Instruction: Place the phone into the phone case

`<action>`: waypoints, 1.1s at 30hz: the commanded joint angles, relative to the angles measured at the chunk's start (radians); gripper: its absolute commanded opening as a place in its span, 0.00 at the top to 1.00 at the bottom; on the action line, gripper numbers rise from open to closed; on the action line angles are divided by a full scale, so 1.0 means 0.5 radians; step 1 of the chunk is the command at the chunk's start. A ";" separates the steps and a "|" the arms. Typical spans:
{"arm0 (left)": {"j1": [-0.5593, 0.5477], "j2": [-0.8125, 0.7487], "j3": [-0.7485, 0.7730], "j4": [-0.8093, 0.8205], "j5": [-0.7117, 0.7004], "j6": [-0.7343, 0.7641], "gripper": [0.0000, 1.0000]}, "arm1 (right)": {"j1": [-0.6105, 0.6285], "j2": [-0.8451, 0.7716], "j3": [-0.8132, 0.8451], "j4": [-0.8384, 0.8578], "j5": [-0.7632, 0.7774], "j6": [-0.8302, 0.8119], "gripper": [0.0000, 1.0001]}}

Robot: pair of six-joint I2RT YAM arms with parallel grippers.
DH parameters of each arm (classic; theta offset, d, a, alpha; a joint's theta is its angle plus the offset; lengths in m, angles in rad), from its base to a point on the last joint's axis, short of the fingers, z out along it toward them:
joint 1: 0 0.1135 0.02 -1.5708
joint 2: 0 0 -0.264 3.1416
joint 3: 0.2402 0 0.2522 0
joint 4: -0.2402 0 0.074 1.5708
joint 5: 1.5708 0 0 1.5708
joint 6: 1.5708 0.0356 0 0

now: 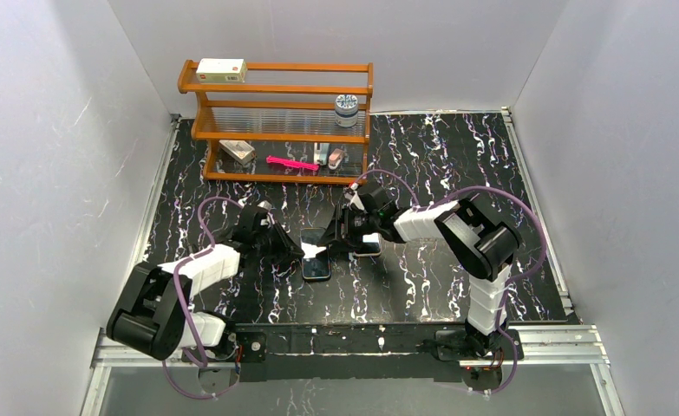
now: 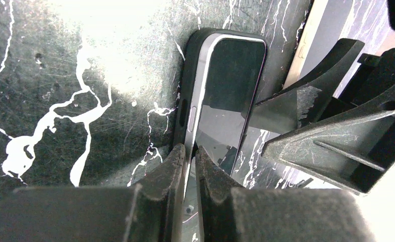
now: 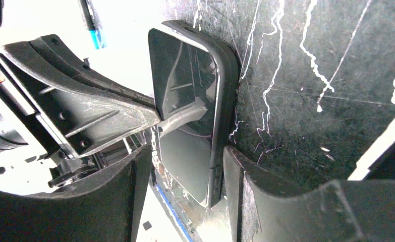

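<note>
The phone (image 2: 230,85), with its dark screen and silvery edge, lies partly inside the black phone case (image 2: 183,96), whose rim shows along its left side. It is near the table's middle in the top view (image 1: 316,269). My left gripper (image 2: 191,151) is shut on the phone's silvery long edge. My right gripper (image 3: 187,151) is open and straddles the near end of the case (image 3: 225,85), with a fingertip (image 3: 233,166) just off its rim. The phone's screen (image 3: 185,151) sits tilted in the case. A left finger (image 3: 109,113) reaches onto it.
A second phone with a white-lit screen (image 1: 368,248) lies just right of the right gripper (image 1: 337,236). A wooden shelf (image 1: 275,89) with a box, a jar and small items stands at the back. White walls close in both sides.
</note>
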 commanded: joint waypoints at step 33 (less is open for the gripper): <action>-0.044 -0.144 -0.193 0.113 0.189 -0.219 0.91 | 0.047 0.106 -0.193 1.202 -0.370 0.547 0.43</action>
